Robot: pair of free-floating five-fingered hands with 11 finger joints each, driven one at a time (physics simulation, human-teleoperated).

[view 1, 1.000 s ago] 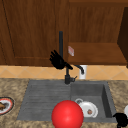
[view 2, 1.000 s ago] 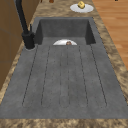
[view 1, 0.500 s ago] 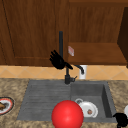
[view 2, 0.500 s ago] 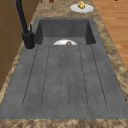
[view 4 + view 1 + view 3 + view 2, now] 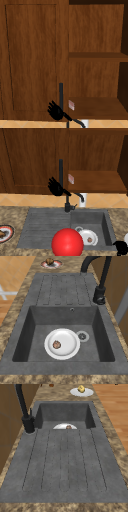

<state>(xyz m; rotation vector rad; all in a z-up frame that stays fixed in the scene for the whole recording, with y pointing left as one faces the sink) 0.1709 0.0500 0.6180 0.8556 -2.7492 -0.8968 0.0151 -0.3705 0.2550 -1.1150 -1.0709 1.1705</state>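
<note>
The left hand [image 5: 55, 188] hangs in the air beside the tap [image 5: 67, 200], just left of the cabinet door's black upright handle, with its fingers straight and fanned upward; whether it touches the handle cannot be told. The upper view shows the same hand [image 5: 55, 111] before the cabinet door [image 5: 32, 57]. The tap stands at the back edge of the sink [image 5: 45, 223], between the ribbed drainer and the basin. Its long axis is upright, a thin rod rising from a thick base, and its spout curves out to the right and bends down over the basin. In the left side view the tap [image 5: 26, 416] rises at the sink's [image 5: 65, 466] far left; in the right side view the tap [image 5: 100, 293] stands at the right, its spout arching leftward. The right hand [image 5: 121, 246] sits low at the front right corner of the sink, above the counter [image 5: 12, 215]; its fingers look curled, holding nothing that can be seen. A white plate [image 5: 87, 236] with a small brown bit lies in the basin, near the drain. A red ball [image 5: 67, 243] shows in front of the sink. A red-rimmed plate [image 5: 5, 233] lies on the counter at the left. A small pale tag [image 5: 71, 178] hangs at the shelf edge; no writing on it can be read.
</note>
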